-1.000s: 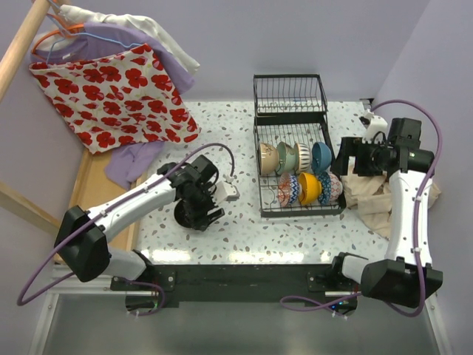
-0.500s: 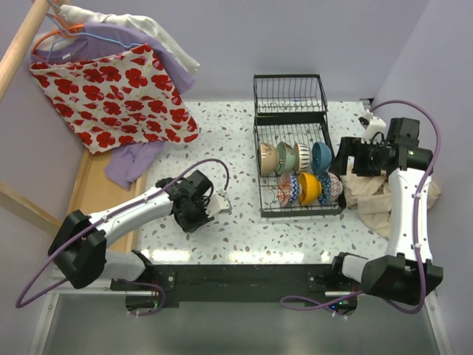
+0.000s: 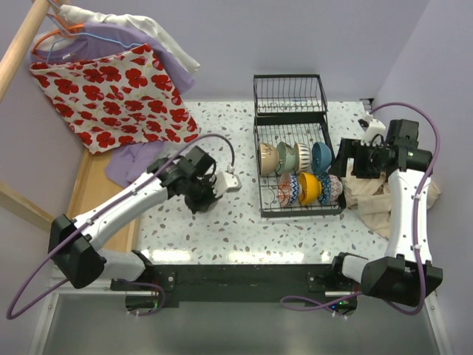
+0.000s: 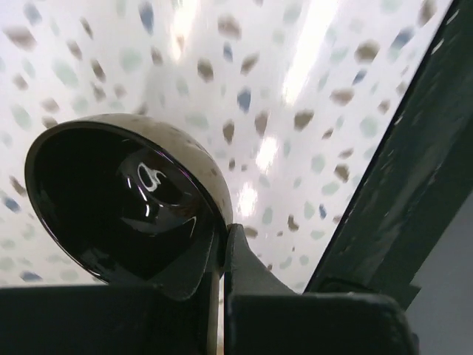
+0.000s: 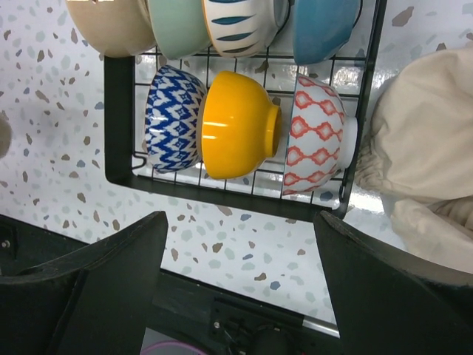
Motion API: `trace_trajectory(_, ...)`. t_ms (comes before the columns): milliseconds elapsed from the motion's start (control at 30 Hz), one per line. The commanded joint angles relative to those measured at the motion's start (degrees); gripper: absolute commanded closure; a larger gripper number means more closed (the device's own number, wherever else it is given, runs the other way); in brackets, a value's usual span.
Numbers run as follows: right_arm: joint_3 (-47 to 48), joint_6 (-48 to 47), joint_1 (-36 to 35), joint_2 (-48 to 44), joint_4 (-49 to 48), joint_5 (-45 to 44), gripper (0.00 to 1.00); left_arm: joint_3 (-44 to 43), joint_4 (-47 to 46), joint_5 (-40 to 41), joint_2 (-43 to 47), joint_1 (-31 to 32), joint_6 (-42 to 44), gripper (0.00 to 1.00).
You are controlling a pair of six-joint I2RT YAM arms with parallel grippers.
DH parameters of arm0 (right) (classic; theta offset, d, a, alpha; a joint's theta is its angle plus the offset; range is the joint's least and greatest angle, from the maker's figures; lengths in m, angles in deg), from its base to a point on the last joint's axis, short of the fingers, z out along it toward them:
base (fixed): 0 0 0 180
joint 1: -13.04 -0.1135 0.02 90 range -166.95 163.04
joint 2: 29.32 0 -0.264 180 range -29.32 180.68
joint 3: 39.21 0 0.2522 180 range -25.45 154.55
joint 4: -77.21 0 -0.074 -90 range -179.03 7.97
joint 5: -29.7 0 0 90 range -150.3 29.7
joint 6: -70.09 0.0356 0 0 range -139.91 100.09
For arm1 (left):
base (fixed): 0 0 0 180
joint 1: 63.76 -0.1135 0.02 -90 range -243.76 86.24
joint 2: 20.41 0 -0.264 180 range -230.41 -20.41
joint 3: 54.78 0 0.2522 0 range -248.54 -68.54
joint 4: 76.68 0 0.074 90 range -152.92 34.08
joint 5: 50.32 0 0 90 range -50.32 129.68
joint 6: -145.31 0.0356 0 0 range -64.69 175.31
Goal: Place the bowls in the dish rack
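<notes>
I am clamping left fingers (image 4: 255,277) on a glossy black round bowl (image 4: 122,196) over the speckled table (image 4: 295,74), right fingers (image 5: 111,281) apart.

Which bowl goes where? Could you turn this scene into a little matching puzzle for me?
Things:
1. black bowl
2. orange-yellow bowl
3. plain blue bowl

Places:
A. far row of the dish rack, right end
B. pinched at its rim by the left gripper
C. near row of the dish rack, middle

Pairs: 1-B, 2-C, 3-A
</notes>
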Motion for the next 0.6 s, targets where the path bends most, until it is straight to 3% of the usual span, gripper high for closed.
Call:
trace_trajectory(0,3.59,-0.79,0.09,0.37,2.23,-0.52,0.16,-15.87,-5.03,-17.97,-3.04,-0.25,-3.72,1.0)
trace_trajectory(100,5.53,-0.97,0.09,0.9,3.2,-2.89,0.16,-18.17,-13.52,-30.9,-5.16,-0.34,-9.87,1.0)
trace_trajectory(167,7.37,-0.71,0.09,1.43,3.73,-4.04,0.16,-15.82,-21.26,-38.08,-5.25,-0.52,-18.82,1.0)
trace_trajectory(200,7.9,-1.05,0.09,1.6,3.99,-4.48,0.16,-13.54,-33.49,-40.39,-4.73,-0.61,-22.5,1.0)
trace_trajectory(233,8.43,-1.23,0.09,1.86,4.6,-5.44,0.16,-7.07,-41.27,-42.07,-3.94,-0.78,-32.03,1.0)
trace_trajectory(267,9.48,-1.58,0.09,2.04,4.96,-6.06,0.16,-3.27,-50.13,-43.04,-2.19,-0.87,-37.43,1.0)
trace_trajectory(300,9.84,-2.28,0.0,2.13,5.22,-6.68,0.16,0.69,-68.93,-42.88,-1.56,-0.87,-42.79,1.0)
trace_trajectory(333,10.27,-2.38,0.09,2.31,5.92,-8.16,0.16,7.34,-77.3,-42.27,-1.29,-1.3,-52.59,1.0)
trace_trajectory(400,10.28,-2.9,0.09,2.4,6.28,-9.49,0.16,11.26,-93.29,-40.16,-2.6,-1.75,-62.3,1.0)
trace_trajectory(567,8.44,-3.25,0.09,1.25,6.54,-12.56,0.15,16.72,-111.8,-38.58,-8.05,-3.33,-71.31,1.0)
